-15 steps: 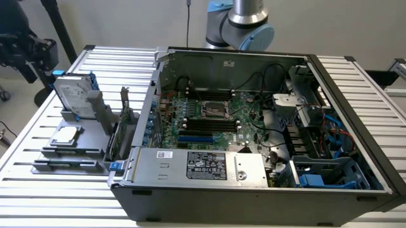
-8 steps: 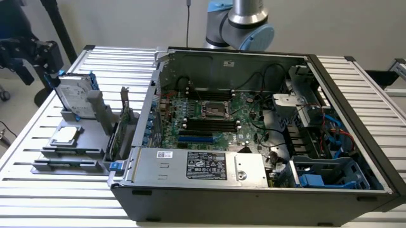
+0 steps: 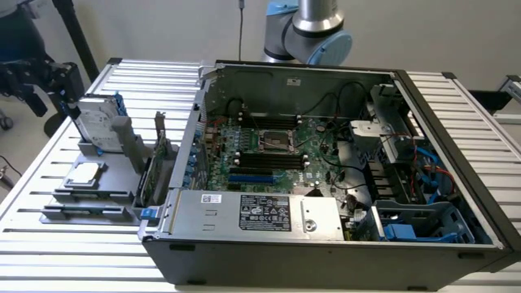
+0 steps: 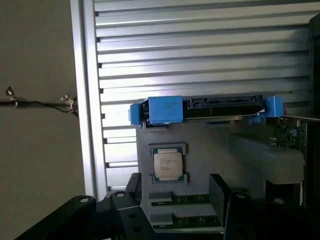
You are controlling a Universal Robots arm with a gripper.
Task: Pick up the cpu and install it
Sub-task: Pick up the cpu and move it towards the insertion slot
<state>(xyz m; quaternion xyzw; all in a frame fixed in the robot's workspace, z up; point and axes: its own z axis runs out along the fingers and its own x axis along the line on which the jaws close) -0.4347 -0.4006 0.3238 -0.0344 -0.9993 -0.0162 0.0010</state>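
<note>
Above the cpu (image 4: 169, 165), the hand (image 4: 162, 210) gapes, empty.

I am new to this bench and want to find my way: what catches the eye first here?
The open computer case dominates the middle of the slatted table, its green motherboard exposed. On the grey holder at the exterior view's left, the cpu lies flat, near an upright hard drive with blue rails.

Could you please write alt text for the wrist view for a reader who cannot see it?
The cpu lies silver side up in its seat on a grey holder, untouched, with the open tool above it. Beside it are a blue-railed hard drive and memory sticks, all on a slatted metal table.
</note>
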